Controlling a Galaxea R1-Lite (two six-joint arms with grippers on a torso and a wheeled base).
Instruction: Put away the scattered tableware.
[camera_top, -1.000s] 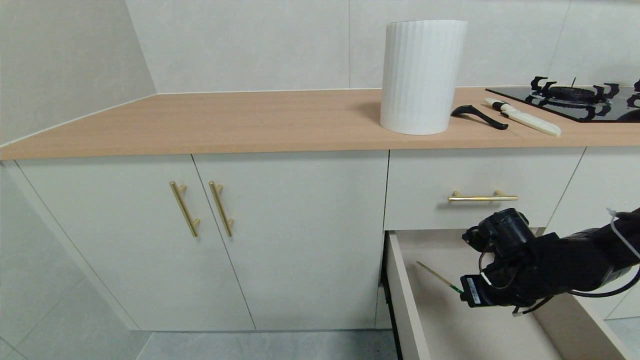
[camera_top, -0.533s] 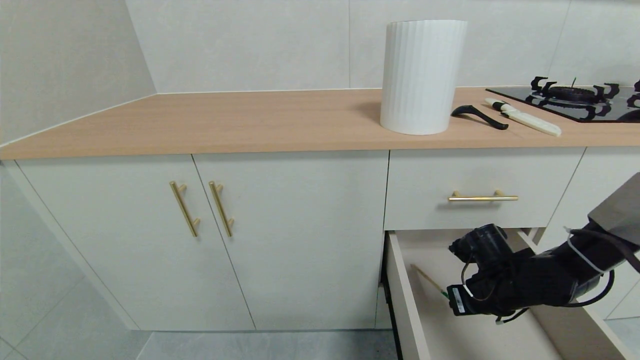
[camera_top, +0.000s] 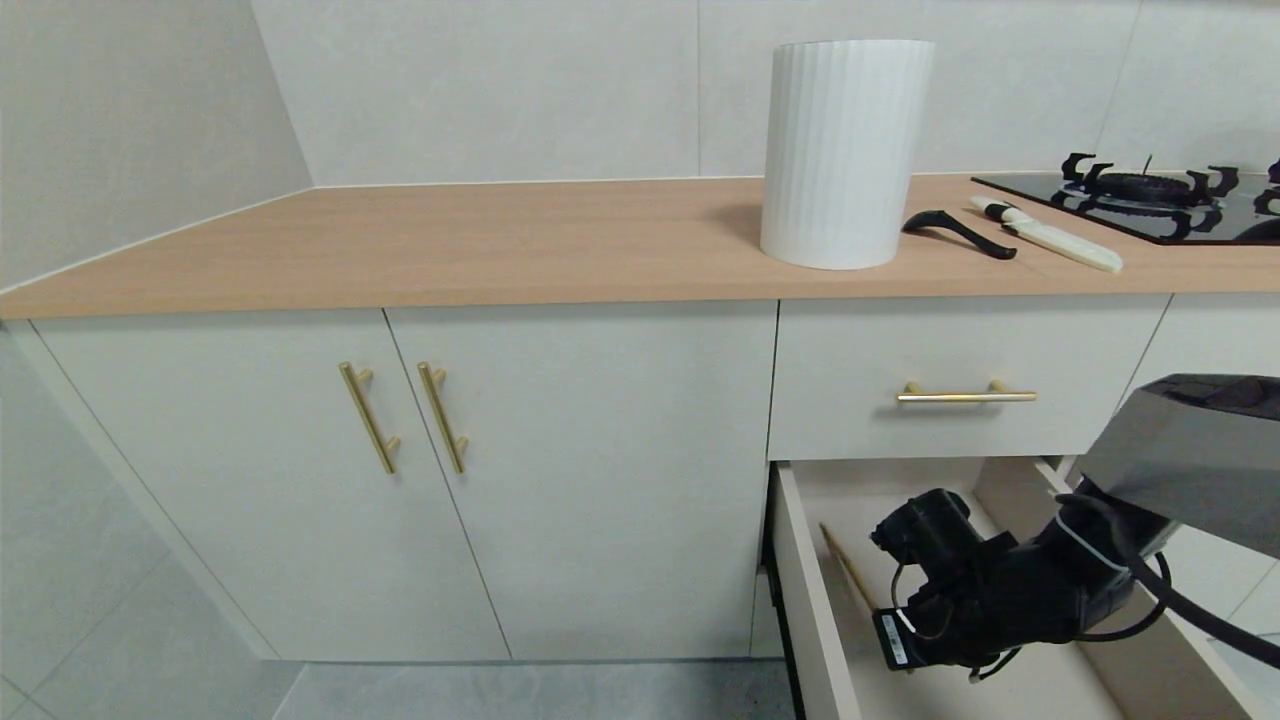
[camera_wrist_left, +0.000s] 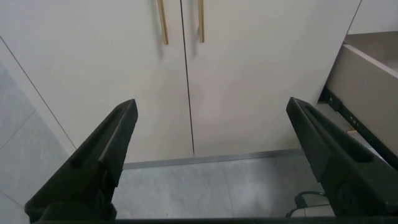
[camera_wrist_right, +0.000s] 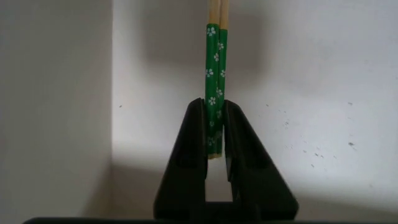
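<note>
Green-ended wooden chopsticks (camera_wrist_right: 215, 68) are pinched side by side in the right gripper (camera_wrist_right: 215, 130), whose two black fingers (camera_wrist_right: 194, 140) are clamped on the flower-patterned ends. The pair sits down inside the open lower drawer (camera_top: 800, 560), just beside its left side wall, with the bare wooden tips pointing toward the back of the drawer (whether they touch the drawer floor, I cannot tell from where I stand). The drawer above it (camera_top: 960, 345) is closed, its brass bar handle (camera_top: 965, 396) level.

The left gripper (camera_wrist_left: 211, 155) hangs low in front of the double cabinet doors (camera_top: 560, 480), near the floor, its fingers (camera_wrist_left: 115, 152) spread wide and holding nothing.

Up on the wooden countertop (camera_top: 450, 245) stands a tall white ribbed cylinder (camera_top: 845, 150). Just to its right lie a black curved utensil (camera_top: 960, 232) and a white knife (camera_top: 1050, 240), close together. Beyond them is the black gas hob (camera_top: 1150, 200).
</note>
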